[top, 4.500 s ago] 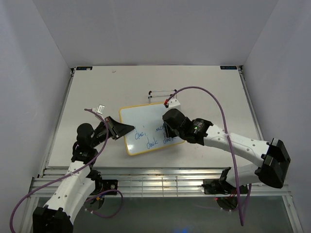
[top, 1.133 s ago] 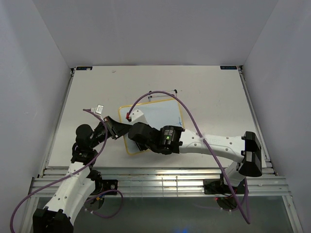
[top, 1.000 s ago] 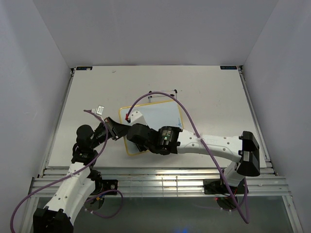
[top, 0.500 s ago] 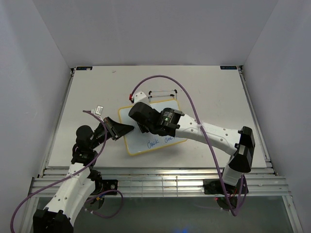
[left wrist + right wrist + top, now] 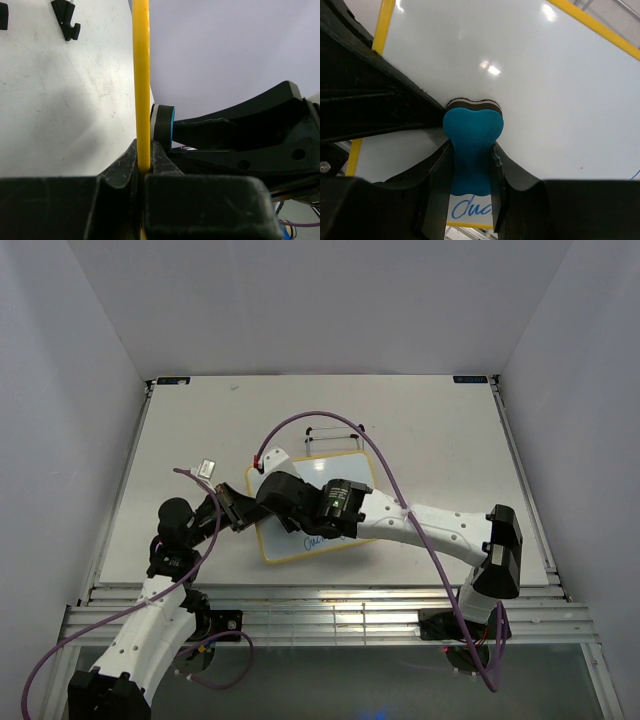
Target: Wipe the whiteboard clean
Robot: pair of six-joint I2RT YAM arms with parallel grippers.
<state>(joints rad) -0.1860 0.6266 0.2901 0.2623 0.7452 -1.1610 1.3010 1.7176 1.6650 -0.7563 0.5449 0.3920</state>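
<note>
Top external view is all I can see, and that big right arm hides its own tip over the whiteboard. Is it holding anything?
Observer: Yes. The right wrist view shows the right tool shut on a blue eraser, its dark felt face against the whiteboard.
Operator: And the left arm, at the board's edge?
Observer: The left wrist view shows the left tool pinching the board's yellow frame between both fingers.
Operator: How near are the two tools?
Observer: Close. In the left wrist view the eraser's end sits right beside the frame, just above the left tool's fingers; touching or not, I cannot tell.
</note>
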